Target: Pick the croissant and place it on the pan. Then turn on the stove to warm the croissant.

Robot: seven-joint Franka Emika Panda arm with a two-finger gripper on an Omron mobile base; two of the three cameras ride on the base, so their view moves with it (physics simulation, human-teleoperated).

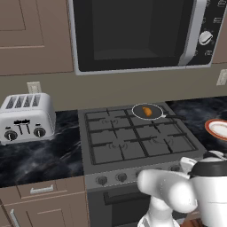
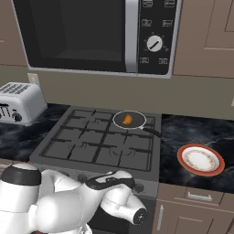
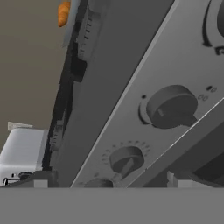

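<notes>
The croissant [image 1: 148,111] [image 2: 128,119] lies inside the small dark pan [image 1: 138,111] [image 2: 119,120] on the back right burner of the stove [image 1: 133,137] [image 2: 91,141]. The pan's handle points right. My arm is bent low in front of the stove's front panel. In the hand view my gripper [image 3: 108,181] is open, its two tips far apart, close to the row of grey knobs [image 3: 171,106], with a second knob [image 3: 127,159] lower down. The croissant [image 3: 64,12] shows small at the top left of that rolled view. Nothing is between the fingers.
A silver toaster [image 1: 26,117] [image 2: 18,101] stands on the dark counter left of the stove. A large microwave [image 1: 137,31] [image 2: 91,32] hangs above it. A white plate with an orange-red rim [image 1: 219,128] [image 2: 200,159] sits on the counter to the right.
</notes>
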